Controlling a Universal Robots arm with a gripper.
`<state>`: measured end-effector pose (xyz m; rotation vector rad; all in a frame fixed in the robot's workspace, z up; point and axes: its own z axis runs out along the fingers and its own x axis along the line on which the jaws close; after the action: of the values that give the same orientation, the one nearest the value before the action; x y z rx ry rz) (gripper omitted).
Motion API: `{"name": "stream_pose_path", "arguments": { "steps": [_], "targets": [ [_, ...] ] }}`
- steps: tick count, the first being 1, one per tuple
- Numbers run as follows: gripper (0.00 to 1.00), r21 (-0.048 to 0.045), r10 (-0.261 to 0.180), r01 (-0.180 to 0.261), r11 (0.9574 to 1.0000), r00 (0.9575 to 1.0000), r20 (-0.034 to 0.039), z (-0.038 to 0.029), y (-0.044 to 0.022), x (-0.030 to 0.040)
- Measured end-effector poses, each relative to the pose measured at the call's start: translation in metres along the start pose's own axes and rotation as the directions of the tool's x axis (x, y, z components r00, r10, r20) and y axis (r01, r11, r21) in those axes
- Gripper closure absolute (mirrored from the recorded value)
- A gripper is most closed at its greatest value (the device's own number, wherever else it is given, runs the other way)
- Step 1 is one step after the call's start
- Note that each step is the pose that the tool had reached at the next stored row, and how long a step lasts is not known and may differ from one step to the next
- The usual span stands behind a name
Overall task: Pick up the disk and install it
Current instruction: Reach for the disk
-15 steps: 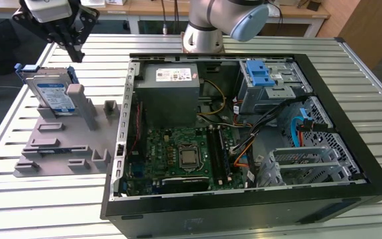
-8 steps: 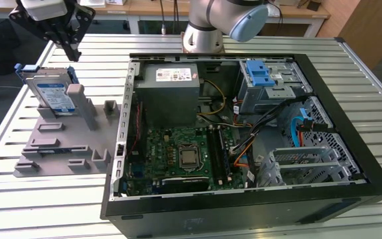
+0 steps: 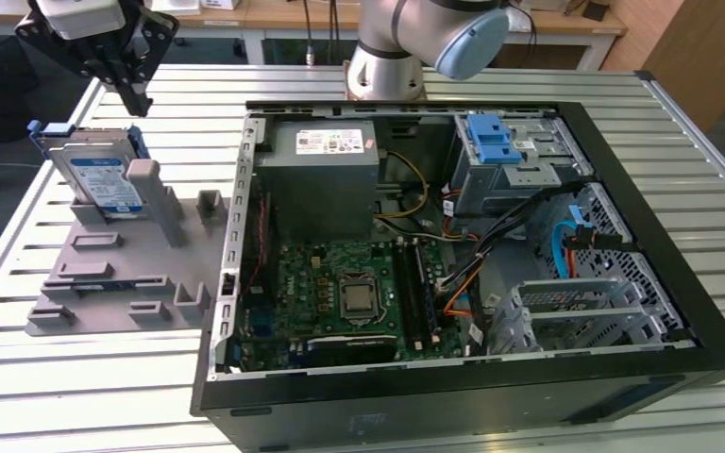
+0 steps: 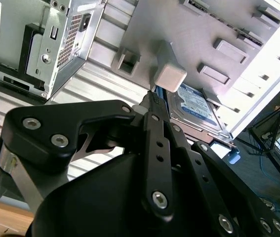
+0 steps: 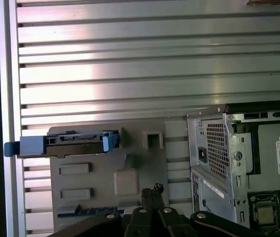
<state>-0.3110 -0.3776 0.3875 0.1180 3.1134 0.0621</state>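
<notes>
The gripper point(image 4: 152, 98) is matte black, built from flat linkage bars point(image 4: 159, 163) that narrow into slim fingers point(image 5: 147, 200). Round silver screws point(image 4: 159, 199) with hex sockets pin the bars, and 2 more sit on the rounded outer link point(image 4: 46, 131). A bare metal strip point(image 4: 11, 170) edges the black housing behind that link. At the tool's base there is a pale grey box point(image 3: 86, 14). The arm point(image 3: 395, 28) is a silver-grey tube with 1 light blue round joint cap point(image 3: 470, 42).
</notes>
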Motion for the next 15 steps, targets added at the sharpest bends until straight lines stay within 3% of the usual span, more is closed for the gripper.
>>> {"name": "stream_pose_path", "arguments": {
  "steps": [15],
  "targets": [
    [0.89,0.0000,0.000,0.000,1.0000,1.0000,0.0001,0.0003,0.0001,0.0028]
  ]
}}
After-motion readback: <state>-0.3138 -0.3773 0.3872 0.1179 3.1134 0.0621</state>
